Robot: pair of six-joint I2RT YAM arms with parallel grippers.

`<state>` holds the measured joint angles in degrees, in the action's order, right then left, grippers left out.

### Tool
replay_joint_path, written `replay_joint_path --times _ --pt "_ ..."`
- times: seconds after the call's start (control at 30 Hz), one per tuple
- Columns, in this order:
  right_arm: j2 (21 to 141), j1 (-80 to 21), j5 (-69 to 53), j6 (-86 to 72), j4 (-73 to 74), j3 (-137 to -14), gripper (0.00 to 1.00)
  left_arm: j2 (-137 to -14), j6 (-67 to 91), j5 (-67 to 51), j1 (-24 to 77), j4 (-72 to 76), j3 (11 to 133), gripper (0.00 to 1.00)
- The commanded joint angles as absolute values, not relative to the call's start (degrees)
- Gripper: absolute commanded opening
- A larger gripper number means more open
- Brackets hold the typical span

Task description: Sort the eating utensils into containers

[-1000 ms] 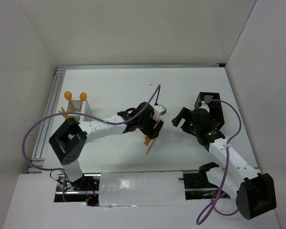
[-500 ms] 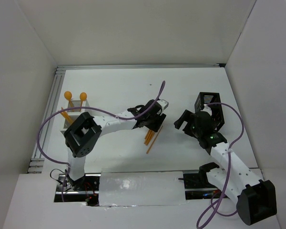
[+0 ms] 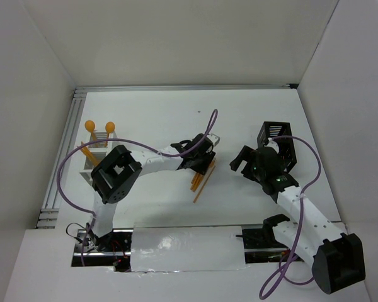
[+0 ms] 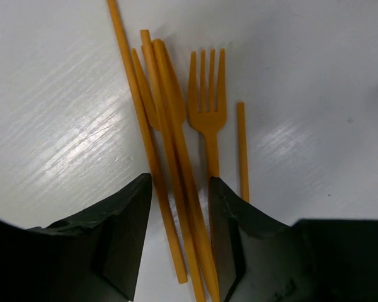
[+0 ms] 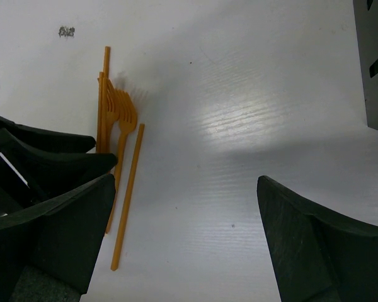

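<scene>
Several orange utensils lie bunched on the table in the middle. In the left wrist view I see two forks and plain handles. My left gripper is down on the pile and open, its jaws on either side of three handles; it also shows in the top view. My right gripper is wide open and empty, right of the pile, in front of the black caddy. The white caddy at the left holds two spoons.
A loose thin orange stick lies just right of the forks. A metal rail runs along the table's left edge. White walls close in the back and sides. The black caddy's corner shows in the right wrist view.
My left arm's elbow has swung to the right and the gripper has settled low over the utensil pile. The right arm has barely moved.
</scene>
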<state>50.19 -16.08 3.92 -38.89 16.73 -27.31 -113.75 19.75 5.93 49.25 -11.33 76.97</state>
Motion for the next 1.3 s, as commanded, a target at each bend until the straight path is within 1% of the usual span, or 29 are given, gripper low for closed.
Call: replay_joint_path --times 0.0,0.1,0.17,0.2,0.23,0.27,0.37,0.47,0.57,0.7,0.8,0.93,1.07,1.17,1.27 --pt "49.5 -15.6 4.9 -38.6 17.0 -28.4 1.00 -115.7 20.0 6.4 49.2 -10.5 77.8 0.53" --pt "48.0 -15.6 5.4 -38.7 17.0 -28.4 1.00 -115.8 19.9 6.6 49.2 -10.5 77.6 0.48" --pt "47.5 -15.6 5.4 -39.0 17.5 -27.8 1.00 -115.7 19.9 6.6 49.1 -10.5 77.3 0.42" --pt "47.3 -15.6 5.4 -39.1 17.5 -27.8 1.00 -115.7 20.0 6.7 49.2 -10.4 77.3 0.38" --pt "47.1 -15.6 5.4 -39.2 17.5 -27.8 1.00 -115.2 20.0 6.8 49.0 -10.4 77.3 0.27" --pt "47.1 -15.6 5.4 -39.3 17.5 -27.8 1.00 -115.1 20.2 6.9 49.1 -10.5 77.2 0.21" --pt "47.4 -15.5 5.4 -39.2 17.5 -27.8 1.00 -114.5 20.3 7.5 49.1 -10.9 77.2 0.07" --pt "47.6 -15.6 5.4 -39.2 17.5 -27.8 1.00 -112.0 20.4 9.0 49.0 -12.0 77.2 0.06" --pt "47.6 -15.5 5.4 -39.5 17.5 -27.8 1.00 -107.5 20.6 8.0 47.8 -11.9 75.3 0.05" --pt "47.5 -15.5 5.4 -39.7 17.0 -27.8 1.00 -99.7 20.0 3.3 46.1 -9.7 72.9 0.06" --pt "47.7 -15.5 4.9 -39.6 17.0 -27.8 1.00 -96.0 18.3 1.6 45.8 -7.9 70.0 0.08" --pt "48.2 -15.4 4.4 -39.8 16.4 -27.2 1.00 -94.6 17.6 0.9 45.7 -8.1 68.9 0.08" --pt "48.0 -15.4 4.4 -39.8 16.4 -27.2 1.00 -94.9 17.8 1.5 45.4 -8.3 67.6 0.07" --pt "47.9 -15.5 5.5 -39.8 17.9 -28.0 1.00 -93.8 17.4 -1.5 45.6 -4.9 65.9 0.06" --pt "46.8 -15.3 9.1 -39.8 21.7 -29.7 1.00 -91.1 17.4 -4.4 45.8 -0.7 65.1 0.05"
